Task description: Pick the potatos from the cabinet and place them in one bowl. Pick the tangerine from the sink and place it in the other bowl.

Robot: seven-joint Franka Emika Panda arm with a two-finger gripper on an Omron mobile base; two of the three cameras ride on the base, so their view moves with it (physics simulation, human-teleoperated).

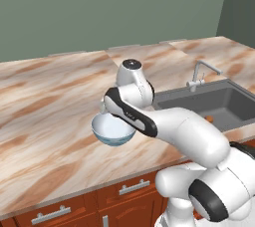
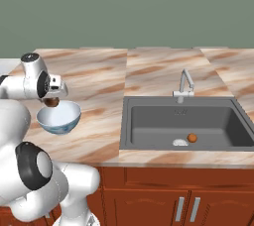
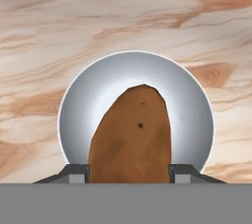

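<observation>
Potato [image 3: 131, 137] number one, from what I can see, sits clamped in the hand [image 2: 51, 102] right above the pale bowl [image 2: 59, 117] on the tabletop [image 1: 45, 106], not yet dropped, while the tangerine [image 2: 192, 138] waits in the sink [image 2: 149, 121].

Even, soft light fills all three rendered pictures, with no clear source and no hard shadows. The marble counter [image 1: 50, 101] looks bright and flat. The pale bowl [image 3: 98, 90] carries a gentle sheen inside, darker toward its rim. The sink [image 2: 158, 126] reads dim grey. Edges are slightly soft and pixelated; nothing bends at the borders.
</observation>
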